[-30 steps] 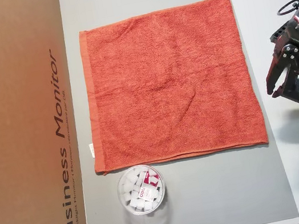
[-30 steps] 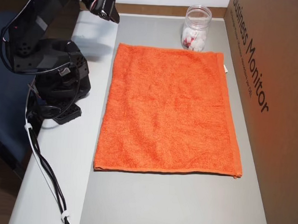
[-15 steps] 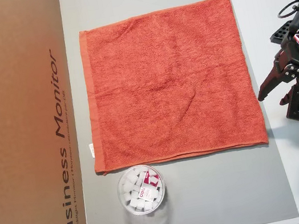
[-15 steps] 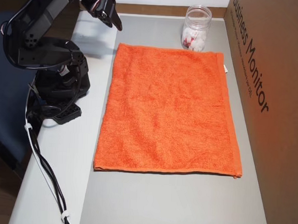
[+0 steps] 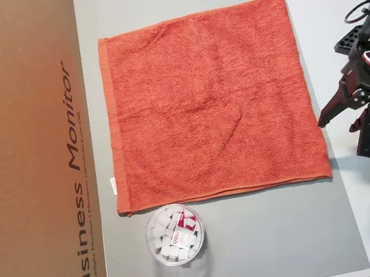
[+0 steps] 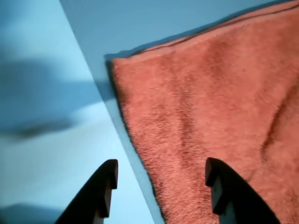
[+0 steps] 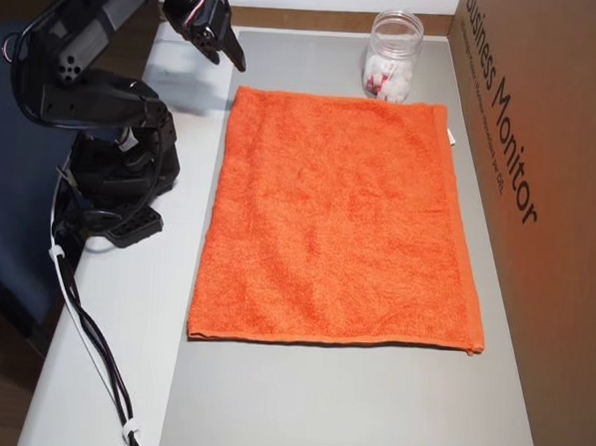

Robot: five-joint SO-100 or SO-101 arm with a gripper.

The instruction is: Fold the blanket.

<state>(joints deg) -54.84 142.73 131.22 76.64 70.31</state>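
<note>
The blanket (image 5: 207, 102) is an orange-red terry towel lying flat and folded in half on the grey mat (image 5: 260, 240), with a small white tag on its left edge in that overhead view. My gripper (image 5: 336, 126) is open and holds nothing, hovering just off the blanket's right edge near the lower right corner. In the other overhead view, the gripper (image 7: 228, 62) hangs by the blanket's (image 7: 338, 225) far left corner. In the wrist view the open gripper (image 6: 161, 164) straddles the hemmed edge of the blanket (image 6: 210, 102), one finger over the cloth, one over the table.
A clear jar (image 5: 176, 237) of small white items stands on the mat right by the blanket's edge, also seen as the jar (image 7: 392, 58). A tall cardboard box (image 5: 28, 166) walls one side. The arm's base (image 7: 111, 163) and cables (image 7: 91, 352) sit on the white table.
The gripper has opened and come down a little by the blanket's edge near its corner, and its fingers now reach the mat's border.
</note>
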